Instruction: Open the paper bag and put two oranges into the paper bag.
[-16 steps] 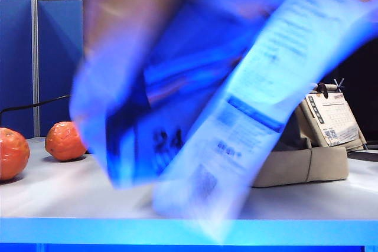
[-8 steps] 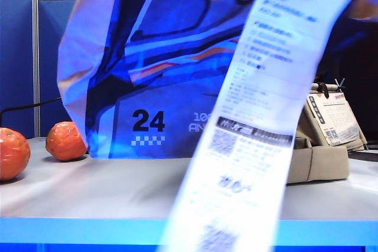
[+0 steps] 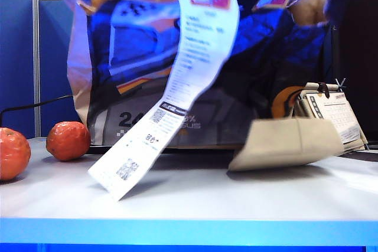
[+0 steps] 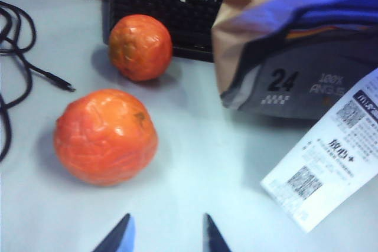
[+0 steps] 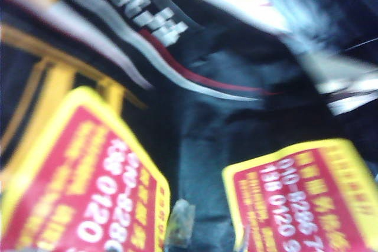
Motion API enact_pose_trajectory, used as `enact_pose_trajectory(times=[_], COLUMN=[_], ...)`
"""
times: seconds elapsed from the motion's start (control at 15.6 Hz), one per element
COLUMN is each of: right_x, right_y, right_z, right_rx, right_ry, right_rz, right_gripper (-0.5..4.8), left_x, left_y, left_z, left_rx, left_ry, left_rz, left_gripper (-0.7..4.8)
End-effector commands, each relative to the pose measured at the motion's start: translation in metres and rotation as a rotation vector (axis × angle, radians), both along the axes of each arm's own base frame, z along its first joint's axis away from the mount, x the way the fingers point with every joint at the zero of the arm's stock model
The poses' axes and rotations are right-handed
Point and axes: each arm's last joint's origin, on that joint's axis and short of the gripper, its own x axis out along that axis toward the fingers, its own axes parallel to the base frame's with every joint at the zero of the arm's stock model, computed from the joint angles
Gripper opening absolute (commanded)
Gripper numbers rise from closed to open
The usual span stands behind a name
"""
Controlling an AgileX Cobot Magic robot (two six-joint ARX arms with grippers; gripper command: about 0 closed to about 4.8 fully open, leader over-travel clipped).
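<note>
The large brown paper bag (image 3: 142,75) with dark print stands mid-table in the exterior view, its long white receipt (image 3: 177,92) hanging down the front. Two oranges (image 3: 68,140) (image 3: 13,153) lie left of it. In the left wrist view my left gripper (image 4: 167,234) hovers open and holds nothing, just short of the nearer orange (image 4: 105,136). The second orange (image 4: 140,47) and the bag (image 4: 283,39) lie beyond. My right gripper (image 5: 211,234) is open and empty by the paper bag, pressed close to its dark print and red-yellow stickers (image 5: 82,181). The view is blurred.
A small beige folded bag (image 3: 292,143) lies right of the big bag, and another beige bag with a printed card (image 3: 333,116) stands behind it. A black keyboard (image 4: 171,10) and a black cable (image 4: 18,57) lie past the oranges. The table's front edge (image 3: 189,228) is near.
The paper bag has swung back from close in front of the exterior camera and come down upright near the table. The receipt swung left with it. Oranges and left gripper kept still.
</note>
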Motion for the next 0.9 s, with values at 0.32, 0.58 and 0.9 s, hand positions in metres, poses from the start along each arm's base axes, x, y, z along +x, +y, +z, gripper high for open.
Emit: enact_pose_trajectory(times=[0.32,0.58,0.9], right_x=[-0.002,-0.007,-0.019], right_y=[-0.002,0.011,0.017], right_z=[0.033,0.019,0.039], right_rx=[0.090,-0.069,-0.013], right_ry=[-0.133,-0.099,-0.169], right_rz=[-0.005,-0.022,-0.009], right_gripper=[-0.01,-0.01,-0.01], left_x=[-0.002,-0.002,0.003], left_y=[0.007,0.008,0.010], left_z=[0.010,0.009,0.009], left_rx=[0.055,0.041,0.043], left_ry=[-0.008,0.010,0.031], left_rz=[0.231,0.276,0.344], left_gripper=[3.06,3.10,3.10])
